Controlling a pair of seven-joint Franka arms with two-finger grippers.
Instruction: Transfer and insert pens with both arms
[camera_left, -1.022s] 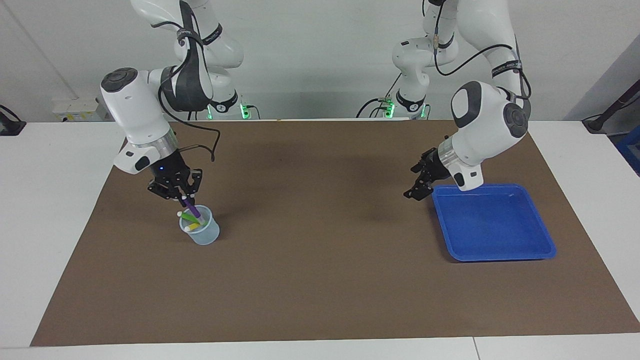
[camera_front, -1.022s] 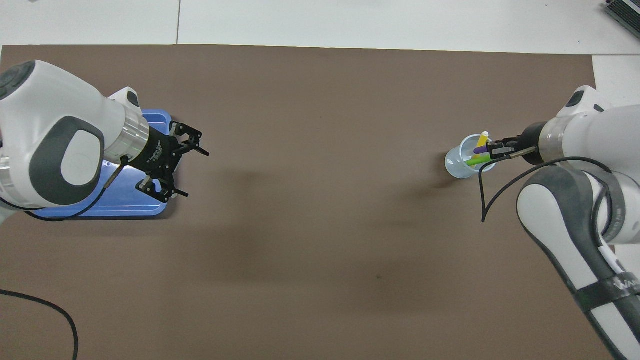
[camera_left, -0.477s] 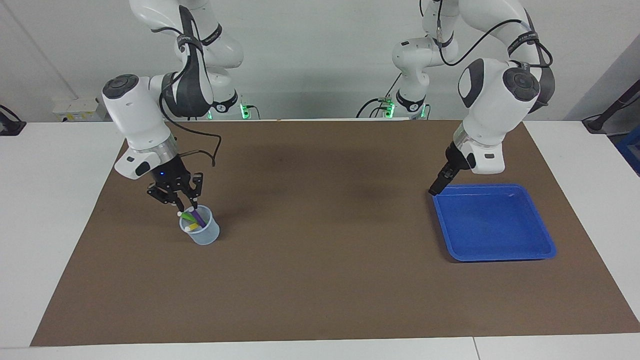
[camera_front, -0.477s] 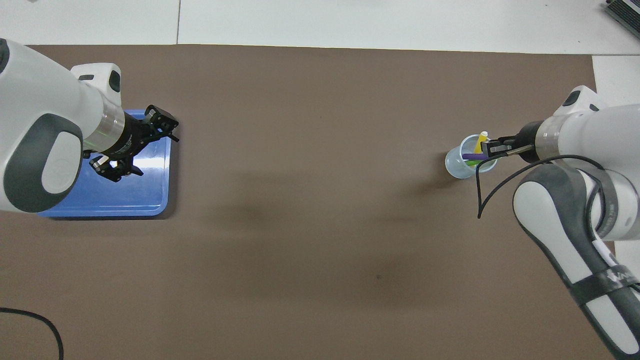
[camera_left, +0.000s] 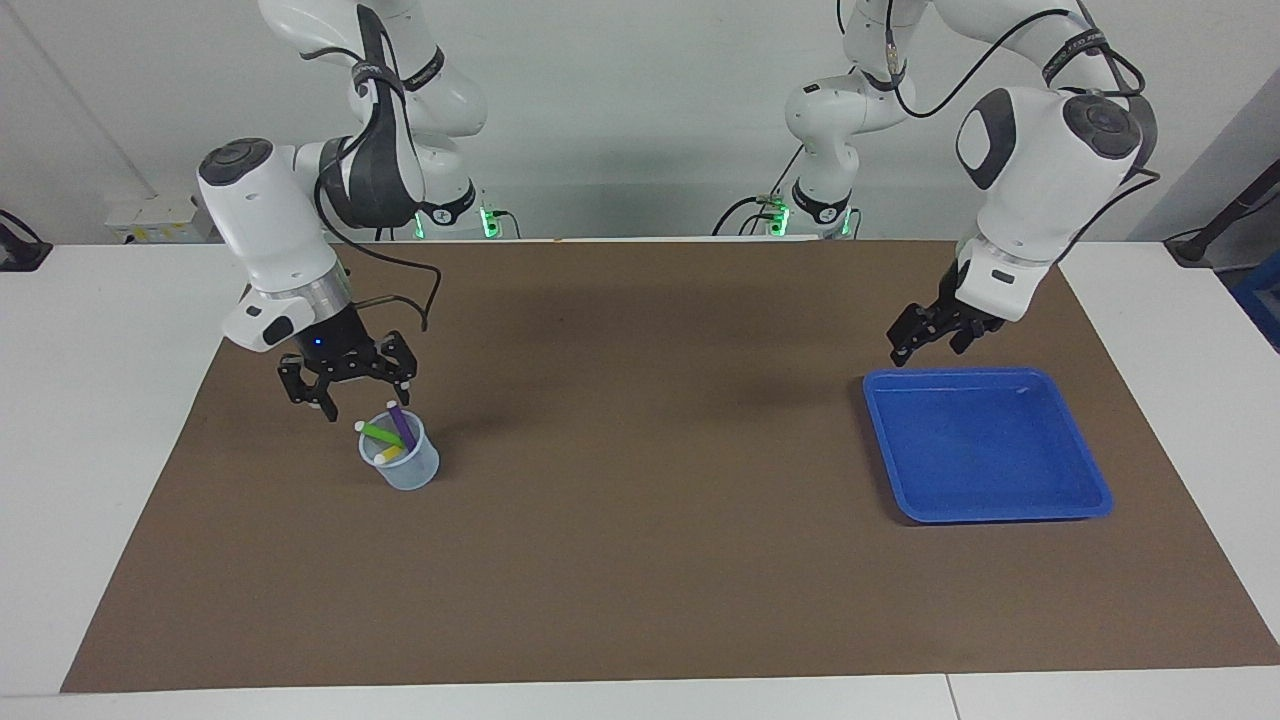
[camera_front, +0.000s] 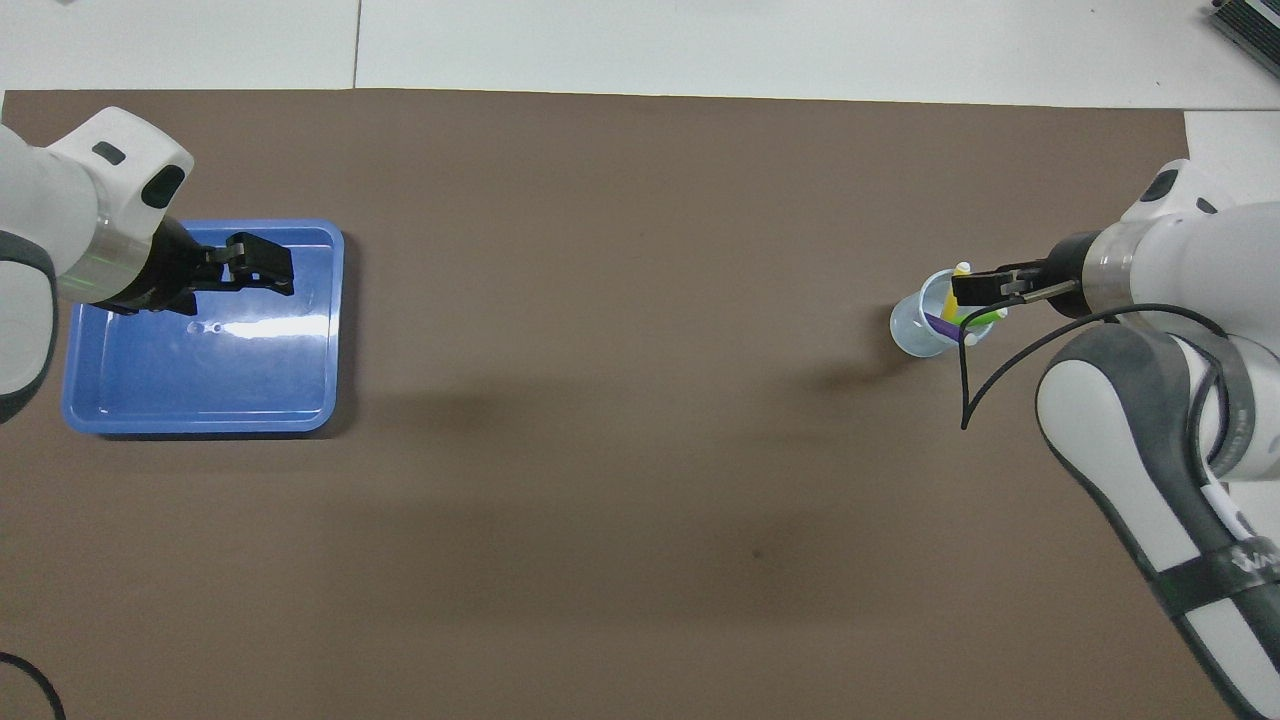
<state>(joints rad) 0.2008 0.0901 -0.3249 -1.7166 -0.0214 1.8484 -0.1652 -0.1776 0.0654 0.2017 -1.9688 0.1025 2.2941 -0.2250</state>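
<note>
right gripper (camera_left: 365, 402) hangs just above the translucent cup (camera_left: 402, 463), fingers spread apart, holding nothing. in the overhead view right gripper (camera_front: 975, 287) overlaps the cup's (camera_front: 912, 330) rim on the side toward the right arm's end of the table; the facing view shows it clear of the cup and the pens.

all three pens stand in the cup, leaning, whitish caps up:
- purple pen (camera_left: 400, 422), tilted, its cap closest under the right gripper's fingers, not touching them
- green pen (camera_left: 378, 433), leaning across the cup mouth
- yellow pen (camera_left: 389, 455), lowest, cap resting near the rim
- overhead view: purple pen (camera_front: 938, 323), green pen (camera_front: 982, 317), yellow pen (camera_front: 958, 281), partly hidden by the gripper

cup sits on the brown mat (camera_left: 640, 560), toward the right arm's end of the table.

left gripper (camera_left: 930, 345) hovers over the blue tray (camera_left: 1095, 490); fingers apart, nothing between them. overhead view puts left gripper (camera_front: 262, 272) over the tray; tray holds no pens. tray lies well apart from the cup, toward the left arm's end of the table.
</note>
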